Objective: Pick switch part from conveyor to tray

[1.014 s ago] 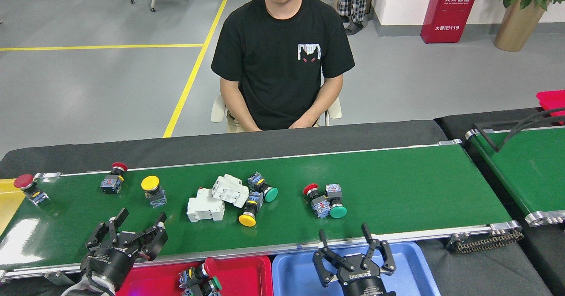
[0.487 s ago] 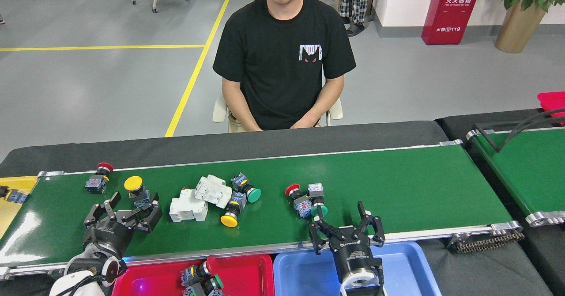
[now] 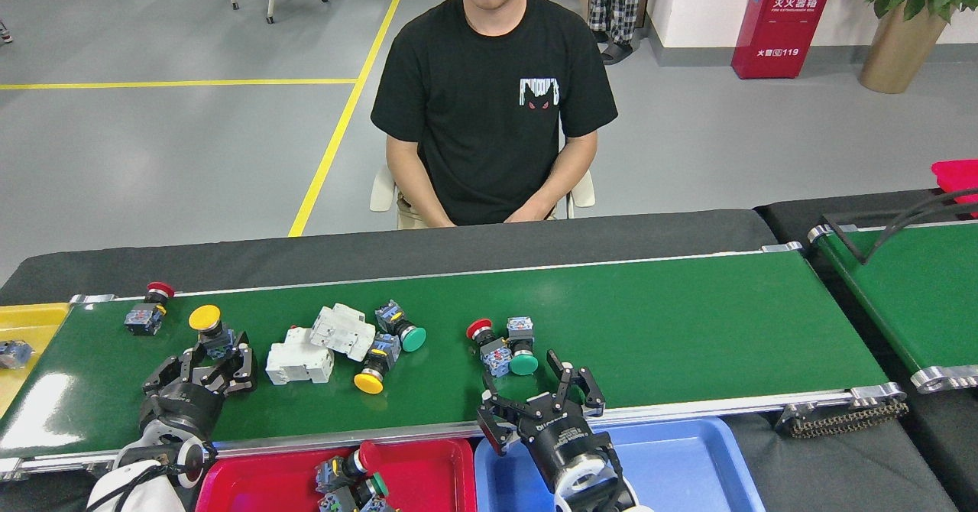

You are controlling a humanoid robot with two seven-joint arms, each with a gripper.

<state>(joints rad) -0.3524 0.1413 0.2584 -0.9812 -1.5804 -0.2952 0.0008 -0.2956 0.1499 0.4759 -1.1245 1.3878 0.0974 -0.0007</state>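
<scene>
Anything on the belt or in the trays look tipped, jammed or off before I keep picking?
Nothing damaged. The parts on the conveyor lie tumbled rather than spaced: two white breakers overlap at an angle, touching a yellow button switch and a green one. One switch part lies in the yellow tray past the belt's end.

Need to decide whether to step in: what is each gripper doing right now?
Left gripper: closing, fingers around the yellow-capped push-button switch.
Right gripper: open, empty, beside the green-capped push-button switch.
</scene>
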